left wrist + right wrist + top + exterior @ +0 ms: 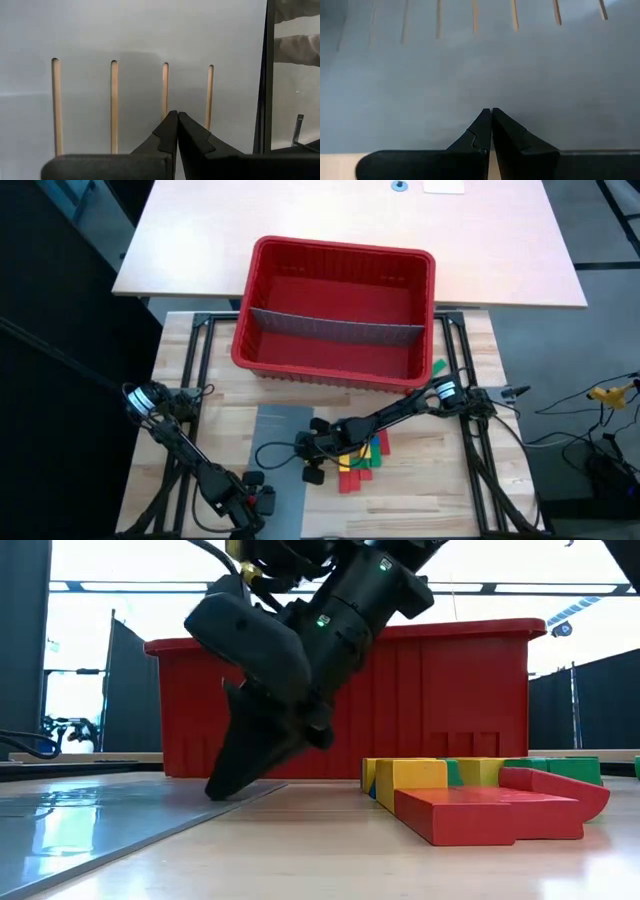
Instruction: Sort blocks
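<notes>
Resting tip-down at the edge of a flat grey slotted panel (281,442), the right tool (313,471) is clenched with nothing between its fingers; the right wrist view shows the two fingertips (485,120) pressed together over the grey surface.

Blocks (362,460): small red, green, blue and yellow bricks, grouped on the wooden tabletop (440,490) just beside the right tool, on the side away from the panel. The low view shows a red brick (480,815) nearest the camera, with yellow ones (410,776) and green ones (575,768) behind it. One green brick (438,366) lies apart, near the bin's corner.

Red bin (335,258): stands beyond the blocks, with a grey divider (335,328) across its inside.

Left tool (262,502): clenched and empty, over the panel's near end, its tips (172,125) meeting above the slots.
</notes>
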Robot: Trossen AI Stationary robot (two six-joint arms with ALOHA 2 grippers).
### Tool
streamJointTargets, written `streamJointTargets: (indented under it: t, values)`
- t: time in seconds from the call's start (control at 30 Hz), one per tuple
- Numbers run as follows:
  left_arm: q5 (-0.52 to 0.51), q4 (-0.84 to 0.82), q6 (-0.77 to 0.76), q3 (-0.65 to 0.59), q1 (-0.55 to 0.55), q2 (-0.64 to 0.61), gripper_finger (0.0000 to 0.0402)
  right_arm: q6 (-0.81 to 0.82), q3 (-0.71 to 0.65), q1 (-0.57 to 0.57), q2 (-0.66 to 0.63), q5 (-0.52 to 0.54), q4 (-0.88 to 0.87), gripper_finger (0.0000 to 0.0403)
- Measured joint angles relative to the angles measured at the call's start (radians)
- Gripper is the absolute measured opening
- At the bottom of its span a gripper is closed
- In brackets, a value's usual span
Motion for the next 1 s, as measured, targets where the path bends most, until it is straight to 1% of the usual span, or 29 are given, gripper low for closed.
streamJointTargets:
  t: [0.13, 0.27, 0.47, 0.7, 0.87, 1.0]
  values:
    - [-0.001, -0.001, -0.003, 0.000, 0.001, -0.002, 0.0000, 0.001, -0.012, 0.000, 0.000, -0.008, -0.011, 0.0000]
    - [-0.006, -0.023, -0.003, 0.000, 0.001, -0.006, 0.0000, 0.000, -0.013, 0.002, -0.002, -0.043, -0.042, 0.0000]
    - [-0.008, -0.115, -0.006, 0.002, 0.001, -0.010, 0.0000, 0.000, -0.014, 0.025, -0.003, -0.052, -0.099, 0.0000]
    - [-0.024, -0.204, -0.020, 0.002, 0.004, -0.016, 0.0000, 0.000, -0.015, 0.055, -0.002, -0.079, -0.118, 0.0000]
    - [-0.031, -0.231, -0.093, 0.000, 0.004, -0.026, 0.0000, 0.000, -0.016, 0.072, -0.002, -0.117, -0.118, 0.0000]
    - [-0.054, -0.249, -0.210, -0.006, 0.005, -0.059, 0.0000, -0.003, -0.017, 0.076, -0.006, -0.131, -0.117, 0.0000]
